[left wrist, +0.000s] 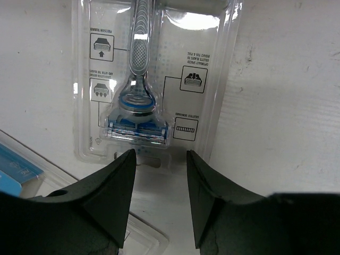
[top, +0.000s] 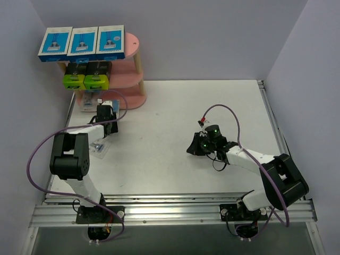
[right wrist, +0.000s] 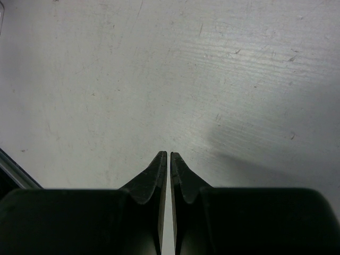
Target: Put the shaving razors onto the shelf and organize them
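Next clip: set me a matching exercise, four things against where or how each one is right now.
Things
1. blue-and-white boxes
2. black boxes with lime-green ends
3. clear blister pack
4. right gripper

Places or states
A. shut, above the table
B. top tier of the shelf
C. flat on the table, just ahead of the open left gripper
D. middle tier of the shelf

Pairs: 1-B, 2-D, 3-C, 4-A

Pink shelf carries blue-and-white boxes and black boxes with lime-green ends.
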Robot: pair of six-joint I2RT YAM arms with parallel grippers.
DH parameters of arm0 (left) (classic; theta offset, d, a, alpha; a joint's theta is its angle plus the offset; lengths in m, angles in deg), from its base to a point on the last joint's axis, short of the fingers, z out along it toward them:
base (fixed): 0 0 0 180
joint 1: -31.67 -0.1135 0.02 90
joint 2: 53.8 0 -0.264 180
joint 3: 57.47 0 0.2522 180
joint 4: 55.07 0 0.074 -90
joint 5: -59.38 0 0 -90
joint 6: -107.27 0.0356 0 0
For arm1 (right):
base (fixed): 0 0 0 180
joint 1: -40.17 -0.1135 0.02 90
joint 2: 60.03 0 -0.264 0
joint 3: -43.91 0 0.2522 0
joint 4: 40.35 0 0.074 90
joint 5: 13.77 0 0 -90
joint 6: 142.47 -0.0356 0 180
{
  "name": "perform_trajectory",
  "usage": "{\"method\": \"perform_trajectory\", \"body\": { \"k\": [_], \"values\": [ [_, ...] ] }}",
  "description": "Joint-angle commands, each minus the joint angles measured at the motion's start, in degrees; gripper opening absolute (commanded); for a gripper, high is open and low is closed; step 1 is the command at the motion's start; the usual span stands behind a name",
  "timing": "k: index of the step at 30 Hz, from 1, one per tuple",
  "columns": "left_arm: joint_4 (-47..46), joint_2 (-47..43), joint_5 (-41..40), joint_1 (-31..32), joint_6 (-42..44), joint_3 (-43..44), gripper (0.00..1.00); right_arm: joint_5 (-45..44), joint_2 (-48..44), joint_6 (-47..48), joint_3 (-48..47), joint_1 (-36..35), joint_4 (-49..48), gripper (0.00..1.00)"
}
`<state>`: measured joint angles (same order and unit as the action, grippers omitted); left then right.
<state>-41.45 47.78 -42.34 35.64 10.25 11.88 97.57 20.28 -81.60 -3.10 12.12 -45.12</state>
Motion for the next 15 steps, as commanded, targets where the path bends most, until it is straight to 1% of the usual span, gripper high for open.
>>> {"method": "perform_trajectory", "body": {
  "k": [1,11,15],
  "values": [
    [-0.7,0.8,-0.5,-0.1,0.7,2.6,0.52,0.6,1.4,0.2,-0.8,0.4,-1.7,0.03],
    [-0.1,2.5,-1.9,-0.1,1.3,5.7,0.53,1.2,4.2,0.5,-2.0,0.3,-2.7,0.03],
    [0.1,3.5,-2.4,-0.2,1.6,7.6,0.55,1.3,5.2,0.6,-2.3,0.4,-3.0,0.03]
  ]
}}
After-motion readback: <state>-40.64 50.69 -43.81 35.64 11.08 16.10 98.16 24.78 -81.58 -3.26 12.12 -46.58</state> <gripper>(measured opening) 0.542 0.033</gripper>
